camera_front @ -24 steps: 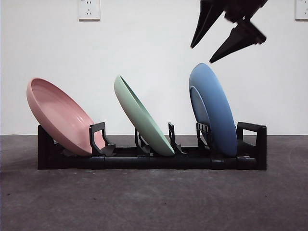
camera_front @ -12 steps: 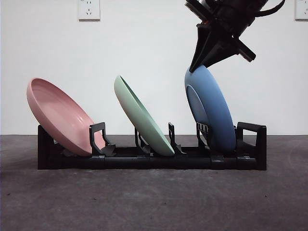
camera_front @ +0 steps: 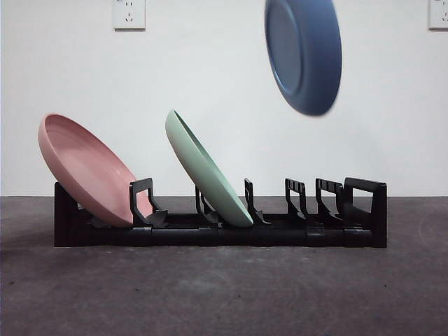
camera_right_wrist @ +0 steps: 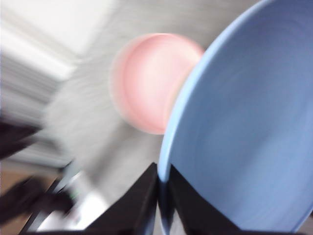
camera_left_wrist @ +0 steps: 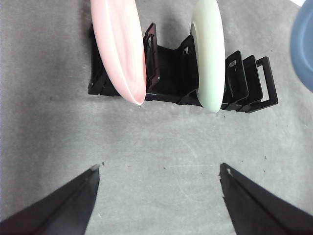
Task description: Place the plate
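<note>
White wall behind, with two sockets (camera_front: 129, 14) high on it; grey desk (camera_front: 224, 294) below, carrying a black rack (camera_front: 220, 227).

Right gripper (camera_right_wrist: 164, 196): jaws pressed together on the rim of the blue plate (camera_right_wrist: 244, 137); plate stands nearly edge-on between them, its bowl spreading away from the gripper; wrist picture blurred. Front view shows the blue plate (camera_front: 304, 52) in the air, well above the rack's end slots, touching nothing there; the gripper itself is out of that view.

Left gripper (camera_left_wrist: 159, 181): jaws wide apart, holding nothing, above bare desk (camera_left_wrist: 161, 142), well apart from the rack (camera_left_wrist: 171, 73).

Rack contents: pink plate (camera_front: 87, 171) leaning in the end slot farthest from the blue plate; green plate (camera_front: 206, 171) leaning in a middle slot; slots under the blue plate hold no plate.
</note>
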### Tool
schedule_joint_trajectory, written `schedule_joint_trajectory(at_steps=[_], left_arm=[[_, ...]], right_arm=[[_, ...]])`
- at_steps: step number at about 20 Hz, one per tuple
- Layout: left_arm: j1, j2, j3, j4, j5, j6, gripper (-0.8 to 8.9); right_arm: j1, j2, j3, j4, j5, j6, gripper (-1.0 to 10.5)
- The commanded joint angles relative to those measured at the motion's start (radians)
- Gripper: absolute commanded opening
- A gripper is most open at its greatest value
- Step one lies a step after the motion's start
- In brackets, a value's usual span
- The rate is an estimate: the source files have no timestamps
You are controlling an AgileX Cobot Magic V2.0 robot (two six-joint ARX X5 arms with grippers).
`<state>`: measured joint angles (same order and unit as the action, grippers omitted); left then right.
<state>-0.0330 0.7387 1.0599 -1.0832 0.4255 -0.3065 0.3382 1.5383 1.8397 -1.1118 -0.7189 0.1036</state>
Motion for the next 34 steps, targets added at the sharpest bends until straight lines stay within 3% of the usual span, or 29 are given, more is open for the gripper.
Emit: schedule_joint_trajectory(at_steps=[1, 3, 11, 14, 16, 18, 20, 22, 27, 30, 34], left_arm=[[0.0, 0.005, 0.025, 0.005, 0.008, 0.029, 3.94], [0.0, 0.005, 0.025, 0.005, 0.008, 0.037, 3.94], [0.0, 0.005, 0.025, 0.006, 0.008, 0.039, 3.94], [0.0, 0.005, 0.025, 0.005, 0.008, 0.045, 3.93], [0.0, 0.005, 0.025, 0.005, 0.008, 0.045, 3.94], [0.0, 0.005, 0.025, 0.005, 0.008, 0.045, 3.94], [0.0, 0.005, 0.025, 0.005, 0.008, 0.045, 3.94], [0.0, 0.005, 0.025, 0.006, 0.008, 0.052, 3.94], [0.0, 0.006, 0.025, 0.006, 0.008, 0.063, 3.93], [0.0, 0.005, 0.025, 0.006, 0.008, 0.063, 3.94], [0.0, 0.005, 0.025, 0.006, 0.008, 0.063, 3.93]], right_arm=[[0.047, -0.038, 0.002, 0.0, -0.013, -0.086, 0.1], [0.111, -0.119, -0.069, 0.053, 0.008, -0.093, 0.1], [0.494, -0.542, -0.705, 0.583, 0.491, -0.079, 0.1], [0.628, -0.655, -0.902, 0.79, 0.603, -0.071, 0.1], [0.713, -0.705, -0.999, 0.87, 0.72, -0.032, 0.1], [0.792, -0.719, -1.058, 0.868, 0.813, -0.037, 0.1], [0.866, -0.703, -1.083, 0.794, 0.886, -0.09, 0.1], [0.951, -0.656, -1.083, 0.705, 0.931, -0.193, 0.1], [1.077, -0.488, -1.082, 0.6, 0.986, -0.412, 0.1], [1.08, -0.375, -1.08, 0.588, 1.036, -0.47, 0.1], [1.052, -0.25, -1.08, 0.605, 1.042, -0.512, 0.1]])
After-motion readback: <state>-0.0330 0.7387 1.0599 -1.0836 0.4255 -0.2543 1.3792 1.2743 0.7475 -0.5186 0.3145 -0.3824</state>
